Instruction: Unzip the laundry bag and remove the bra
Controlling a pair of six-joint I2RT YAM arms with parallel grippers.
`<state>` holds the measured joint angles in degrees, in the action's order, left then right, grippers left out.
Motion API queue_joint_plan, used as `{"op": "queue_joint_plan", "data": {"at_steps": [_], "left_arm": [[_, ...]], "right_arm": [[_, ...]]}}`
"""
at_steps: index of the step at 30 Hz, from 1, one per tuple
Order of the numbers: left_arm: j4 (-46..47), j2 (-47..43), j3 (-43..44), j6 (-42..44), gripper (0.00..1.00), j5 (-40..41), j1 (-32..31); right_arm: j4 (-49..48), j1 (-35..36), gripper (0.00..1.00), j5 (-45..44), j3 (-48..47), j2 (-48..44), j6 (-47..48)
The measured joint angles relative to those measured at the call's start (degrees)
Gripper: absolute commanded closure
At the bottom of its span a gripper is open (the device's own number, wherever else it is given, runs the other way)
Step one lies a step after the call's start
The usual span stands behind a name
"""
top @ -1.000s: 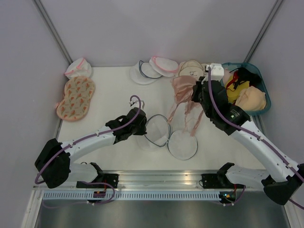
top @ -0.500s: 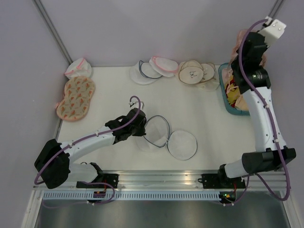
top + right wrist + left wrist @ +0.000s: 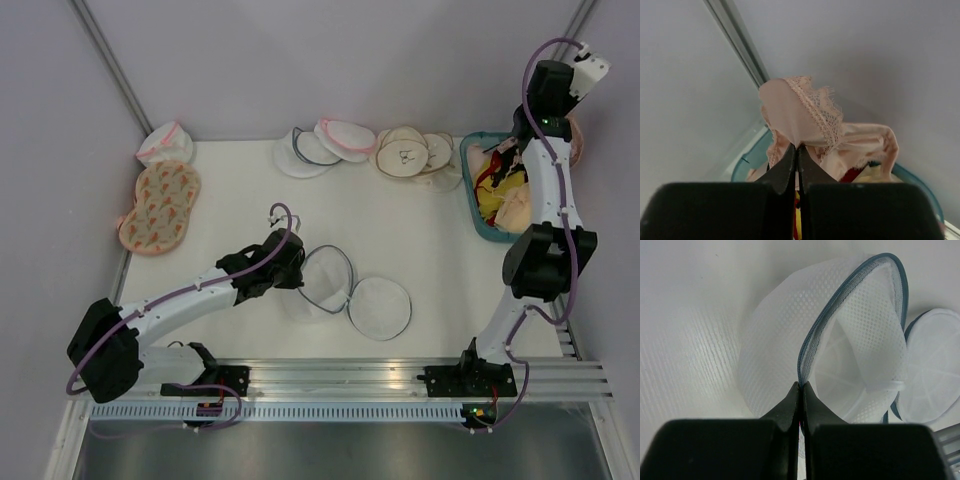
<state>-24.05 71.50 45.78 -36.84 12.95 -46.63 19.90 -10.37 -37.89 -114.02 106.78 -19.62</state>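
Note:
The laundry bag (image 3: pixel 330 278) lies unzipped in the middle of the table, its white mesh halves spread apart, the loose half (image 3: pixel 380 307) flat to the right. My left gripper (image 3: pixel 801 384) is shut on the bag's blue-grey zip rim (image 3: pixel 815 330), holding one half upright; it shows in the top view too, as the left gripper (image 3: pixel 296 274). My right arm is raised high at the back right. There the right gripper (image 3: pixel 798 146) is shut on the dusty-pink bra (image 3: pixel 800 115), which hangs above the teal basket (image 3: pixel 747 160). In the top view only a pink edge of the bra (image 3: pixel 577 138) shows.
The teal basket (image 3: pixel 470 190) at the back right holds a yellow garment (image 3: pixel 502 188) and a peach bra (image 3: pixel 515 210). Along the back wall lie beige round bags (image 3: pixel 405 152) and white mesh bags (image 3: pixel 320 145). An orange-patterned bag (image 3: pixel 160 205) lies far left.
My right arm lifted the bra from the table's middle and swung it up to the back right, over the basket. The left gripper kept hold of the bag rim, shifting slightly.

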Motion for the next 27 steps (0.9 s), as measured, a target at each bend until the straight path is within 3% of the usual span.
{"op": "queue_joint_plan", "data": {"at_steps": [6,7,8,9,10,13,14,18,23,27], "left_arm": [[-0.31,-0.48,0.02,-0.02,0.98,-0.04,0.00],[-0.31,-0.74,0.00,-0.02,0.98,-0.04,0.00],[-0.31,-0.96,0.00,-0.02,0.98,-0.04,0.00],[-0.28,-1.20,0.00,-0.02,0.98,-0.02,0.00],[-0.31,-1.44,0.00,-0.02,0.98,-0.02,0.00],[-0.31,-1.79,0.00,-0.02,0.98,0.00,0.00],[-0.31,-1.86,0.00,-0.02,0.98,-0.02,0.00],[-0.28,-1.92,0.00,-0.04,0.98,0.00,0.00],[-0.07,-1.92,0.00,-0.07,0.98,0.02,0.00],[0.61,-2.05,-0.44,-1.20,0.98,0.33,0.02]], "right_arm": [[0.72,-0.24,0.99,5.81,0.94,11.41,-2.69],[1.25,-0.13,0.96,6.73,0.96,12.72,-3.21],[1.75,-0.07,0.86,7.54,1.18,13.70,-3.76],[2.12,0.02,0.69,8.02,1.46,14.16,-4.46],[2.23,0.04,0.42,8.28,1.86,14.23,-4.90],[2.67,0.07,0.14,8.13,2.25,13.25,-6.29],[2.80,0.07,0.10,7.96,3.06,12.04,-6.62],[3.65,0.17,0.06,7.82,8.63,3.74,-7.69],[3.28,2.67,0.08,9.57,20.33,-14.75,-7.82],[1.42,14.47,0.11,9.99,34.84,-32.59,-7.63]]}}
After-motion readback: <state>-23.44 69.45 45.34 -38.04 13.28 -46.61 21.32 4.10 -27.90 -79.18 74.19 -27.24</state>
